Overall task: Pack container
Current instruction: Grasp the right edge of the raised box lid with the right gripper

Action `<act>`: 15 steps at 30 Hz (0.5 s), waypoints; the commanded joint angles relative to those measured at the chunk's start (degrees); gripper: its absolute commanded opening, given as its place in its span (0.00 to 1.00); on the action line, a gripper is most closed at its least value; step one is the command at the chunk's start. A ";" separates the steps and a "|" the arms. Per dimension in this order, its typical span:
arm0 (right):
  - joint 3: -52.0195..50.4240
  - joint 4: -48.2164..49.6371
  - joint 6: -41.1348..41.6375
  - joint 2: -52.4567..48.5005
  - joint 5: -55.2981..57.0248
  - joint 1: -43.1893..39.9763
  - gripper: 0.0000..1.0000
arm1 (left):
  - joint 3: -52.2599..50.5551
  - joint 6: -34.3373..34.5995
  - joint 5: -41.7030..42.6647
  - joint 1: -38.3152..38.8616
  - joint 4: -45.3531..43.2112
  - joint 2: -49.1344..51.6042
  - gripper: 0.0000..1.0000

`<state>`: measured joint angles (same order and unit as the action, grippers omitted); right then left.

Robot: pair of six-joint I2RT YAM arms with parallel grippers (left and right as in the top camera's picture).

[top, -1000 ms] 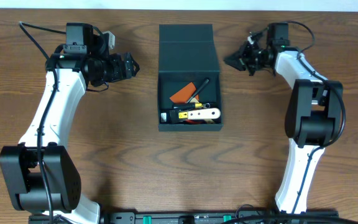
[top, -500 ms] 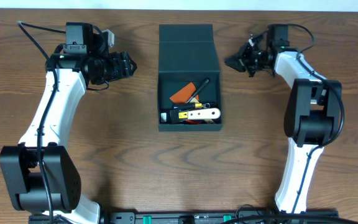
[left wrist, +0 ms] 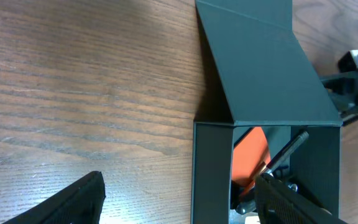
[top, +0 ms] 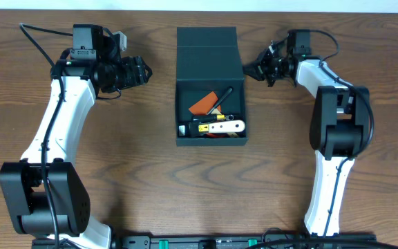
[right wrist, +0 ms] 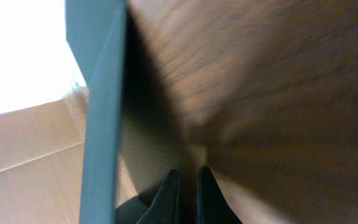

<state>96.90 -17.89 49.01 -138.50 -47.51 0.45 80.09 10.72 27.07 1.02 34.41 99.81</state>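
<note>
Overhead, you've got the container (top: 179, 111) sitting mid-table on the wooden table (top: 150, 180), apart from both arms' bases. Its flap lid (top: 209, 52) is thrown back flat toward the far edge. The box is open, and inside you can see an orange piece (top: 201, 104), a thin black rod (top: 224, 96) leaning past it, and a cream-handled tool (top: 225, 126) lying along the near wall.

Your left gripper (top: 142, 71) sits out to the left of the lid, clear of the box. Its fingers are spread wide with nothing between them. On the left wrist view, both dark fingers (left wrist: 79, 196) show at the bottom corners, looking toward the box.

Your right gripper (top: 249, 69) is tucked just beside the lid's right edge; you can't tell whether it touches. The right wrist view is blurred, but the two fingertips (right wrist: 166, 196) are drawn nearly together, pinching nothing, and the box's teal edge rises at left.
</note>
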 commanded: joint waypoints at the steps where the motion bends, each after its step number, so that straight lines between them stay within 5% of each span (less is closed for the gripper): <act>1: 0.04 2.05 5.68 -2.40 -2.12 0.46 0.01 | -0.13 0.52 0.79 -0.09 -0.46 0.28 0.75; 11: 0.04 23.34 11.76 -3.28 -12.33 1.66 0.01 | -0.13 0.52 0.79 -0.09 -0.92 0.28 0.76; 15: 0.04 24.94 13.33 -3.28 -14.38 1.60 0.01 | -0.13 0.52 0.79 -0.09 -0.92 0.28 0.75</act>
<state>96.77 6.81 59.77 -141.01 -57.01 1.37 80.09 10.74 27.07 1.02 33.58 99.81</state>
